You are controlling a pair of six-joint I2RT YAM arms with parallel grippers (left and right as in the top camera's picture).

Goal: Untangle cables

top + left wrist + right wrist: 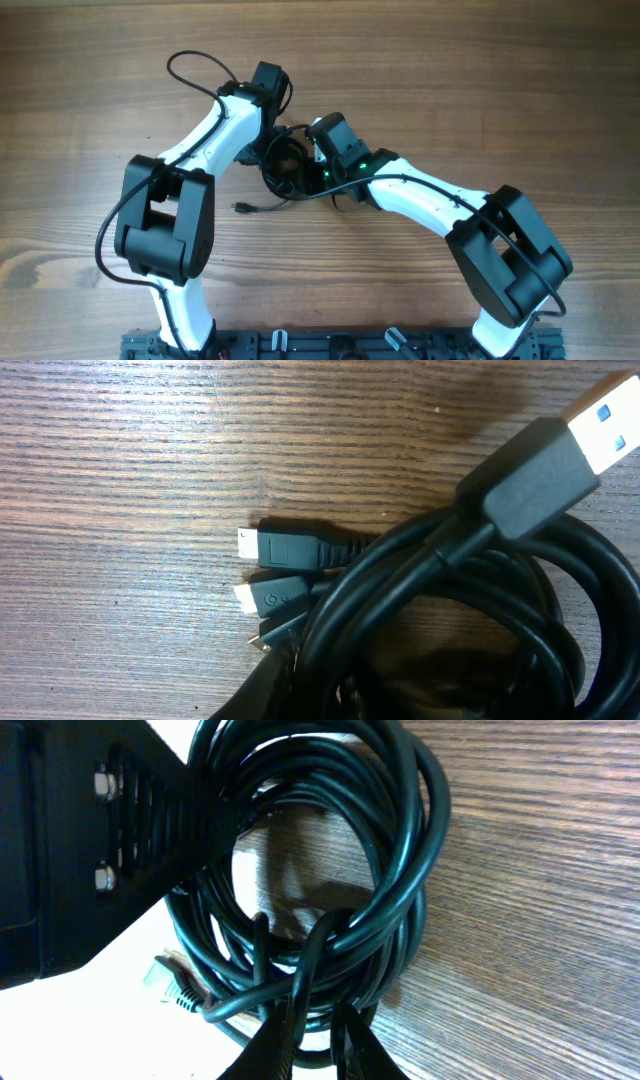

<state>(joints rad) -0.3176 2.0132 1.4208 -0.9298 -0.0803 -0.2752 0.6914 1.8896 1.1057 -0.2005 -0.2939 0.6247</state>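
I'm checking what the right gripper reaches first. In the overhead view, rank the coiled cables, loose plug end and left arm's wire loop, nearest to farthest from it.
From the right gripper:
1. coiled cables, at its fingertips, centre.
2. loose plug end, lower left of them.
3. left arm's wire loop, far upper left.

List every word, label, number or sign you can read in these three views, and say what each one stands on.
No words or numbers can be read in any view.
Round embossed mark on a small plug of the cables: too faint to read.
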